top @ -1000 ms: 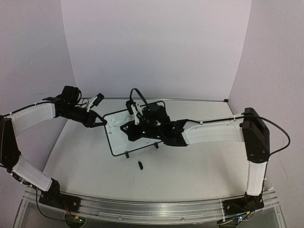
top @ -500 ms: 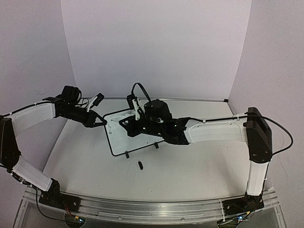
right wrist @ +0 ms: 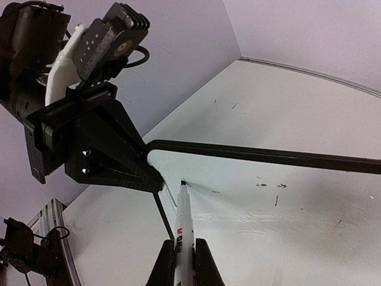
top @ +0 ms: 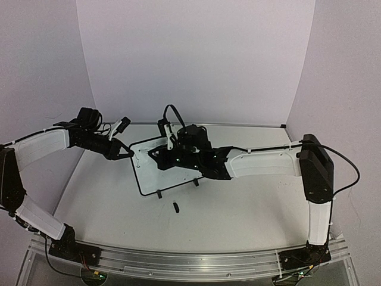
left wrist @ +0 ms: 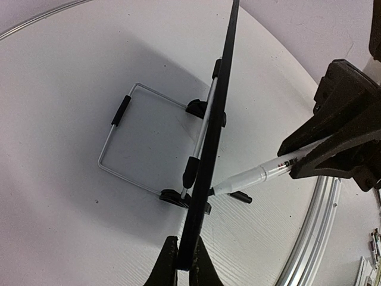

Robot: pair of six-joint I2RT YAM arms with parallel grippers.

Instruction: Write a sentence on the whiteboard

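Note:
The whiteboard [top: 147, 174] stands tilted on its black feet mid-table. My left gripper [top: 130, 152] is shut on its left edge; in the left wrist view the fingers [left wrist: 168, 264] pinch the black frame [left wrist: 209, 149], seen edge-on. My right gripper [top: 162, 159] is shut on a white marker [right wrist: 183, 223]. The marker's tip touches the board surface [right wrist: 268, 232] near its upper left corner, close to the left gripper [right wrist: 101, 149]. The marker also shows in the left wrist view [left wrist: 262, 174]. The sentence is not in view; only a short dark stroke by the tip and a few small specks [right wrist: 269, 185] show.
The black marker cap [top: 175, 207] lies on the table just in front of the board, and also shows in the left wrist view [left wrist: 241, 196]. The board's wire stand [left wrist: 119, 149] props it from behind. Lilac walls close in the back and sides.
My right gripper has moved the marker up and to the left across the board, toward its upper left corner. The left arm and the board have stayed still.

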